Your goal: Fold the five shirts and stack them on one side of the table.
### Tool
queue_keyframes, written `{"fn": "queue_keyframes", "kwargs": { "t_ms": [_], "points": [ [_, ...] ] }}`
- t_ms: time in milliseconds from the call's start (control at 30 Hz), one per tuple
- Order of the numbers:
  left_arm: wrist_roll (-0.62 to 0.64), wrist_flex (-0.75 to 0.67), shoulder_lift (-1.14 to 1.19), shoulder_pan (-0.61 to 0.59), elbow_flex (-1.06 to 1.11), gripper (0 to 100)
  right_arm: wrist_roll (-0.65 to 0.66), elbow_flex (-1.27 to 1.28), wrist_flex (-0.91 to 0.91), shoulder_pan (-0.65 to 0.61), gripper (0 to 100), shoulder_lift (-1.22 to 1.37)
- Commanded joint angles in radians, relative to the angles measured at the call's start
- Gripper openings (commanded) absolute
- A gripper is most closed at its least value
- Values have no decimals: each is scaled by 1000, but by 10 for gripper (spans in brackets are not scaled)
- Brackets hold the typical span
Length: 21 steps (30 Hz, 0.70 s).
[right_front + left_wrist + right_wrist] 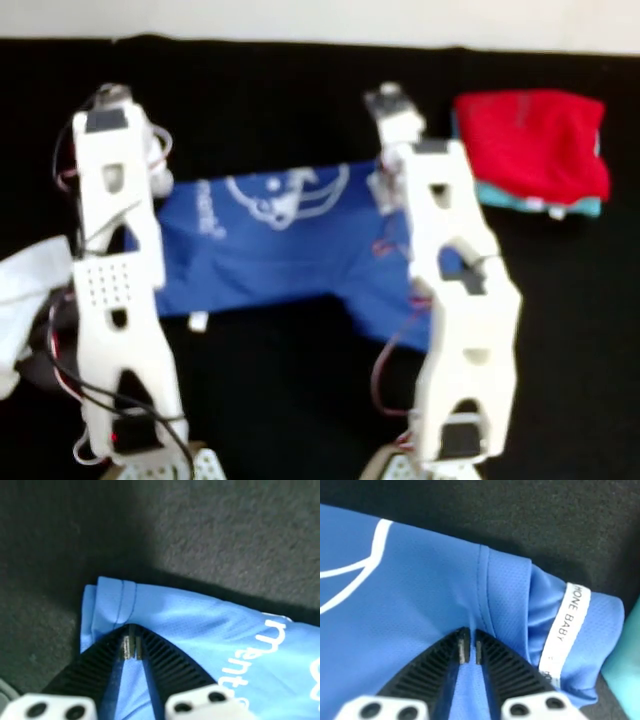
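Blue shirt [270, 240] lies spread flat mid-counter [300, 400], white print [285, 192] facing up, w/ one arm at each end.

Left arm [115, 250] is over the shirt's end w/ the white lettering. Left jaws are clenched on a pinch of the blue shirt [200, 630]: tips nearly together, a ridge of cloth between them, just inside the stitched hem at the corner. Dark counter shows right past that edge.

Right arm [460, 290] is over the opposite end. Right jaws are also clamped on the blue shirt [410, 590], tips closed on the fabric right beside a seam. The bunched sleeve w/ a white label [565, 630] is just beyond the tips.

Off the shirt's right-arm end, apart from it: folded red shirt [530, 140] atop a teal shirt [540, 205]; teal edge [627, 665] is also seen past the sleeve. Off the left-arm end: white cloth [30, 290] at the counter edge, can't tell if it touches the blue shirt.
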Motion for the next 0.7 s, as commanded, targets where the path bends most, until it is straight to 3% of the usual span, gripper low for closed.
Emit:
{"fn": "queue_keyframes", "kwargs": {
  "t_ms": [0, 167, 333, 567, 667],
  "points": [
    [9, 109, 67, -5, -272, 8, -11, -142, 107, -13, 39, -15],
    [14, 207, 67, 5, -429, 8, -11, -271, 285, -13, 40, -81],
    [28, 213, -88, 5, -303, 8, -12, -360, 398, -13, 40, -168],
    [57, 198, -607, 84, 354, 9, -12, -387, 496, -13, 43, -254],
    [58, 57, -766, 113, 645, 9, -12, -387, 530, -15, 43, -285]
  ]
}}
